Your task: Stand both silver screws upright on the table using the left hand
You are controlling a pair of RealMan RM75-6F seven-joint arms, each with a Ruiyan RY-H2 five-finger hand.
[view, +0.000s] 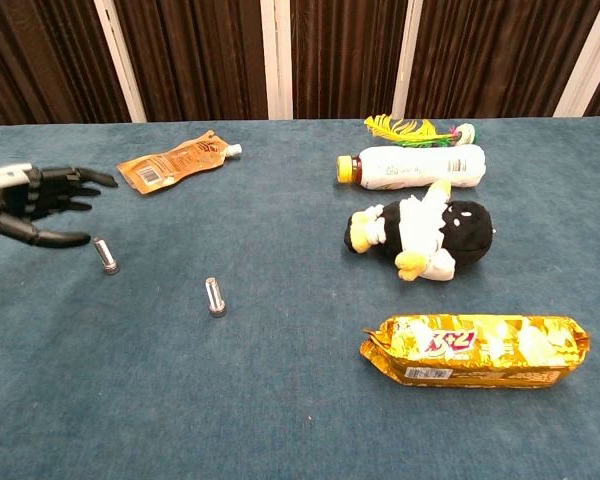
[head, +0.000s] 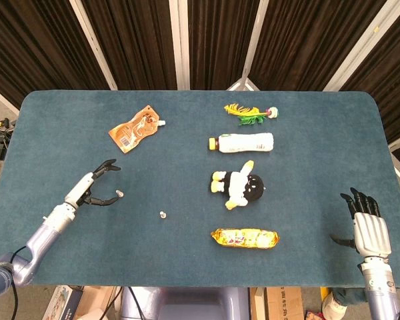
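Note:
One silver screw (view: 104,254) stands on its head on the blue table (view: 280,400), just right of my left hand (view: 35,205); the head view shows this screw (head: 119,194) as a short pale bar. My left hand (head: 93,187) is open with fingers spread, holding nothing and apart from the screw. The second silver screw (view: 214,297) stands on its head further right, and shows as a small dot (head: 163,215) from above. My right hand (head: 368,223) rests open at the table's near right edge, seen only in the head view.
An orange pouch (view: 175,160) lies behind the left hand. A white bottle (view: 410,166), a black and white plush penguin (view: 425,232), a gold snack pack (view: 475,350) and a yellow-green feather toy (view: 415,128) fill the right half.

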